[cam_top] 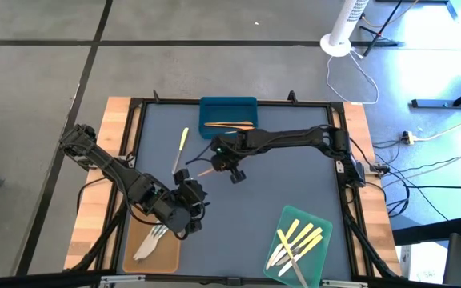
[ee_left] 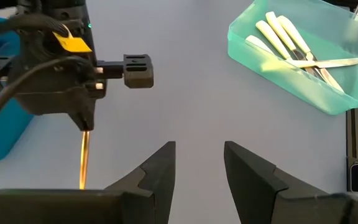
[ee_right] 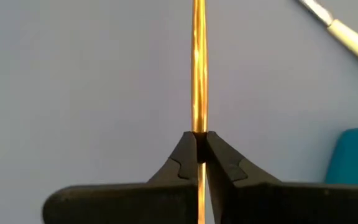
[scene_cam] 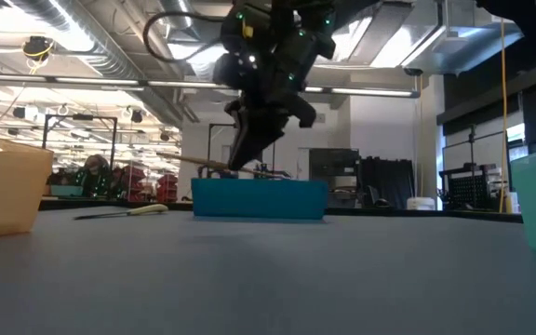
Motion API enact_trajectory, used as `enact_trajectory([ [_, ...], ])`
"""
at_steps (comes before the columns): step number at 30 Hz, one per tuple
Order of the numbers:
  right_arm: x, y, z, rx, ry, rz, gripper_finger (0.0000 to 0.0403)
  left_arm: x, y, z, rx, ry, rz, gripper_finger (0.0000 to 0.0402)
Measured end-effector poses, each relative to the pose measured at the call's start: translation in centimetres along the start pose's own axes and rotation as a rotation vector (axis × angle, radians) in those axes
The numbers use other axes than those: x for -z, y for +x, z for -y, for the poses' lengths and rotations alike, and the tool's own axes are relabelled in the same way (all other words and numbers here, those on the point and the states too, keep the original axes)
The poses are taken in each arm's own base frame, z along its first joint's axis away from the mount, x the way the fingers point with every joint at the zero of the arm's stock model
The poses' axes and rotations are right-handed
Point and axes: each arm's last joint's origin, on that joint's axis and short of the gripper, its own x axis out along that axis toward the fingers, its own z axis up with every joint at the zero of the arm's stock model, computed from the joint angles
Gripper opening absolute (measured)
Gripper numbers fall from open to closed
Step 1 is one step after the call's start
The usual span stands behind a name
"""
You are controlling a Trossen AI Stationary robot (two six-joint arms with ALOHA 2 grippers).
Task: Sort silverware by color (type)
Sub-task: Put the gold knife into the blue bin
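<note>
Resting at the desk's near left corner, a tan rectangular tray (cam_top: 166, 254) holds a few silvery-white utensils (cam_top: 149, 243). Just beside its far right edge hangs the left gripper (cam_top: 194, 210), its jaws standing apart with nothing between them, as its wrist view shows. A pale yellow knife with a silver blade (cam_top: 181, 150) lies alone on the grey desk (cam_top: 294, 180), between that gripper and the far edge. Near the desk's middle, the right gripper (cam_top: 213, 166) has its jaws pinched tight on a thin wood-brown utensil (ee_right: 198, 68), held above the surface, the stick running straight out past the fingertips (ee_right: 219, 163). Against the far edge, about midway along it, sits a dark blue rectangular tray (cam_top: 229, 106) with more wood-brown utensils (cam_top: 232, 124) lying in it. At the near right corner, a translucent green tray (cam_top: 320, 258) holds several pale yellow utensils (cam_top: 301, 238) crossed over one another.
</note>
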Motion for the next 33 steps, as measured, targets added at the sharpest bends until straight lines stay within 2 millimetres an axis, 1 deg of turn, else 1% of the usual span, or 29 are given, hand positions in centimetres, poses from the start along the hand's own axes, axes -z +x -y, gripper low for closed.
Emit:
enact_trajectory([
  [8, -1.2, -1.5, 0.6, 0.020, -0.002, 0.015, 0.0001, 0.0, 0.0, 0.0, 0.000, 0.000, 0.000, 0.0131],
  [12, -1.7, -2.3, 1.1, 0.079, -0.004, 0.000, 0.0001, 0.0, 0.0, 0.0, 0.000, 0.000, 0.000, 0.0131],
  [18, -1.6, -3.2, 2.1, 0.117, 0.012, -0.013, 0.0001, 0.0, 0.0, 0.0, 0.000, 0.000, 0.000, 0.0131],
  [23, -0.7, -3.6, 3.7, 0.139, 0.047, -0.019, 0.0001, 0.0, 0.0, 0.0, 0.000, 0.000, 0.000, 0.0131],
  [33, 2.7, -4.6, 7.9, 0.201, 0.150, -0.037, 0.0001, 0.0, 0.0, 0.0, 0.000, 0.000, 0.000, 0.0131],
])
